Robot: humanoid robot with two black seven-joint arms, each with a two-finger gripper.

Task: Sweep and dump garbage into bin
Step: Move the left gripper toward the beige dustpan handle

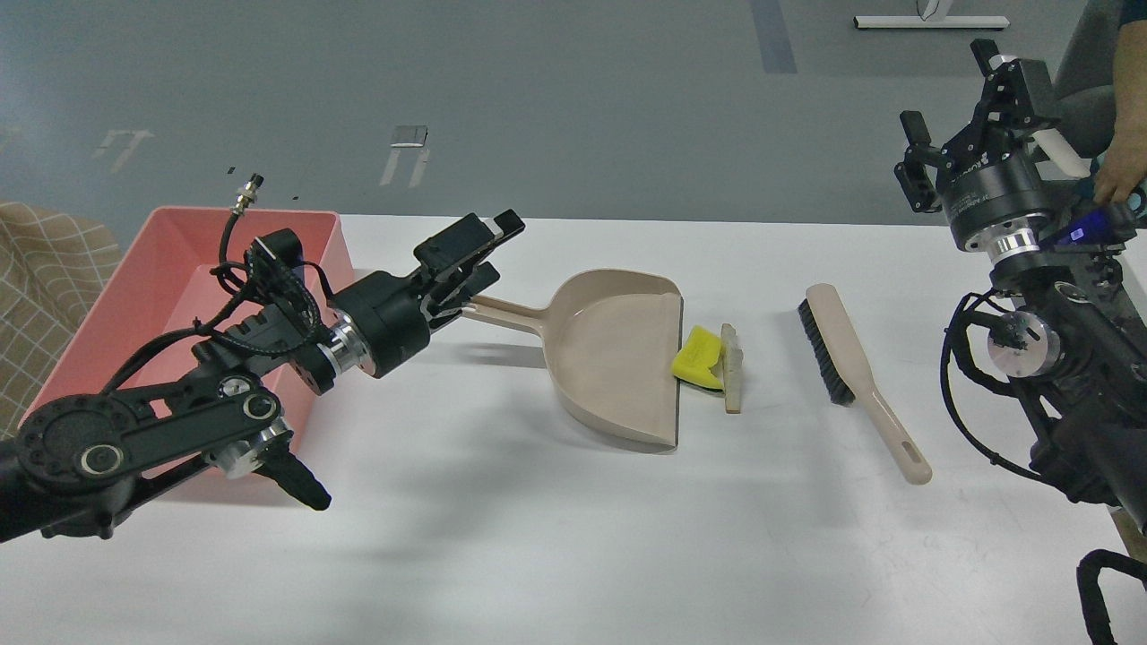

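Note:
The garbage lies on the white table just right of the dustpan's open edge: a yellow sponge-like chunk [697,360] touching the lip and a pale bread-like slice [732,369] beside it. The beige dustpan [614,354] lies flat with its handle [506,313] pointing left. My left gripper [491,249] is well above the table, in line with the handle's far end, fingers apart, and hides that end. The pink bin [170,269] stands at the table's left edge, partly behind my left arm. My right gripper [959,112] is raised at the far right, open and empty.
A beige brush with black bristles [856,367] lies right of the garbage, handle toward the front right. A person's hand [1116,175] shows at the right edge behind my right arm. A checked cloth [45,278] lies left of the bin.

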